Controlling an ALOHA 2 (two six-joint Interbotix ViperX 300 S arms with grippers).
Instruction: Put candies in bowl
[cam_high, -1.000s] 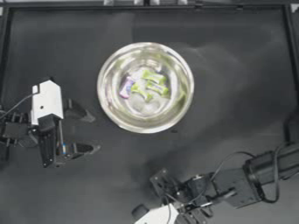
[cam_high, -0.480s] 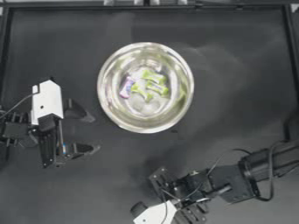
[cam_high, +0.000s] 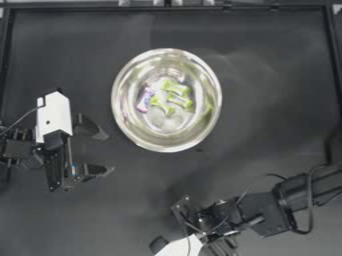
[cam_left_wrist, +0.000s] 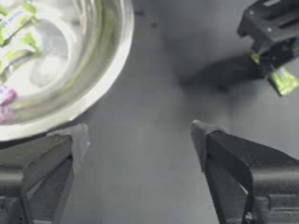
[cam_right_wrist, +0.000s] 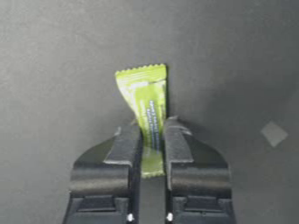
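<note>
1. 1 yellow-green candy (cam_right_wrist: 147, 114) is pinched between the jaws of the right gripper (cam_right_wrist: 152, 127), low down near the front edge of the table (cam_high: 267, 90). Most of the candy sticks out past the tips.
2. 4 other candies (cam_high: 167, 98), 3 yellow-green and 1 pink-purple, already lie in the middle of the bowl (cam_high: 127, 125).
3. The bowl sits near the middle of the table, well apart from the right gripper, so I think the last candy has a long ride.
4. The jaws only hold the candy by 1 end. I think the slick wrapper could slide out on the way and fall on the table.
5. If the jaws let go too early or off to the side, the candy could hit the shiny rim and bounce out.
6. If the arm comes in too low, it could bump the bowl and push it.
7. The left gripper (cam_left_wrist: 134, 135) waits just beside the bowl with its jaws wide apart, holding nothing.
</note>
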